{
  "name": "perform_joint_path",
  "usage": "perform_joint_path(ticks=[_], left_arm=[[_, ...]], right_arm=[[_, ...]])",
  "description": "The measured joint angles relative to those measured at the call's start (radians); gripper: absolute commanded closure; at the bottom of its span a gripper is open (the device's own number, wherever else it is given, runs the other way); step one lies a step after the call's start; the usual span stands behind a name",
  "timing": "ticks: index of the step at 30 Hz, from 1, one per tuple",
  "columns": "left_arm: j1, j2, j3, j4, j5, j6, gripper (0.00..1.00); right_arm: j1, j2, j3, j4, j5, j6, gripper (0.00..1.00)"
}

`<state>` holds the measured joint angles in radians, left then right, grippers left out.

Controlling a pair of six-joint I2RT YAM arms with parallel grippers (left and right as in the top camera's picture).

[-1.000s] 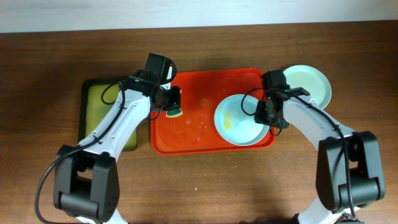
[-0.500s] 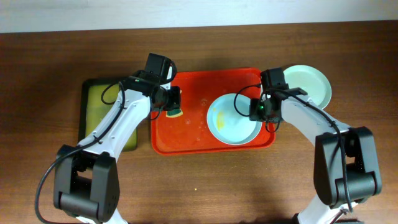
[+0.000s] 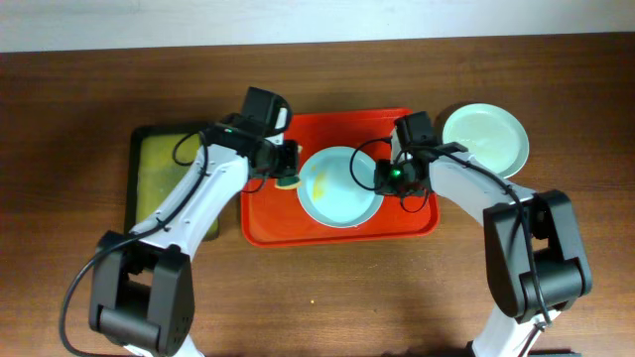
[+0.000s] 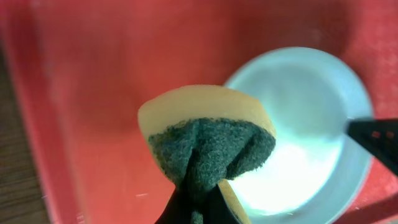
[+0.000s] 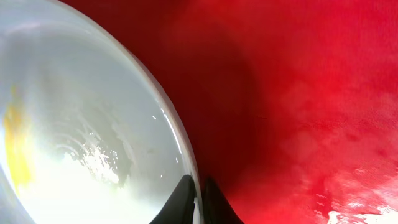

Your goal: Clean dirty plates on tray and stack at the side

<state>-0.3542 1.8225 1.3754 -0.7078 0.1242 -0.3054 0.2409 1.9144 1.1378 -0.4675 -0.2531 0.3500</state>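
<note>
A pale mint-blue plate [image 3: 337, 186] with a yellow smear lies in the middle of the red tray [image 3: 268, 223]. My right gripper [image 3: 389, 177] is shut on its right rim; the right wrist view shows the fingers pinching the plate [image 5: 74, 124] edge at the gripper [image 5: 198, 202], over the tray [image 5: 298, 93]. My left gripper [image 3: 285, 169] is shut on a yellow sponge [image 3: 288, 179] with a green scrub face, just left of the plate. In the left wrist view the sponge [image 4: 205, 134] bulges above the gripper [image 4: 199, 208], with the plate [image 4: 305, 124] behind it. A second mint plate [image 3: 484, 137] rests on the table right of the tray.
A black-rimmed yellow-green tray [image 3: 164, 178] lies on the table left of the red tray. Brown tabletop surrounds both trays, with a white wall strip along the far edge.
My right gripper has shut on the plate's rim and the plate has slid left to the tray's middle. The left gripper with the sponge has shifted slightly right, beside the plate.
</note>
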Motion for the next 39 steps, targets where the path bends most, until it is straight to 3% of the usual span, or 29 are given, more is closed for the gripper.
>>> perform_joint_path(ticks=[7, 21, 27, 30, 39], left_arm=[[-0.109, 0.0, 0.0, 0.062, 0.0, -0.011, 1.0], [-0.119, 0.079, 0.0, 0.096, 0.045, -0.085, 1.0], [-0.135, 0.09, 0.0, 0.095, -0.048, -0.145, 1.0], [-0.135, 0.187, 0.0, 0.095, -0.054, -0.184, 1.0], [-0.134, 0.2, 0.0, 0.1, -0.074, -0.19, 1.0]], right_arm=[[0.097, 0.004, 0.0, 0.028, 0.0, 0.122, 0.92], [0.107, 0.006, -0.002, 0.047, 0.0, 0.129, 0.92], [0.107, 0.006, -0.003, 0.046, 0.0, 0.13, 0.91], [0.107, 0.006, -0.003, 0.046, 0.0, 0.129, 0.91], [0.107, 0.006, -0.003, 0.049, 0.0, 0.122, 0.96]])
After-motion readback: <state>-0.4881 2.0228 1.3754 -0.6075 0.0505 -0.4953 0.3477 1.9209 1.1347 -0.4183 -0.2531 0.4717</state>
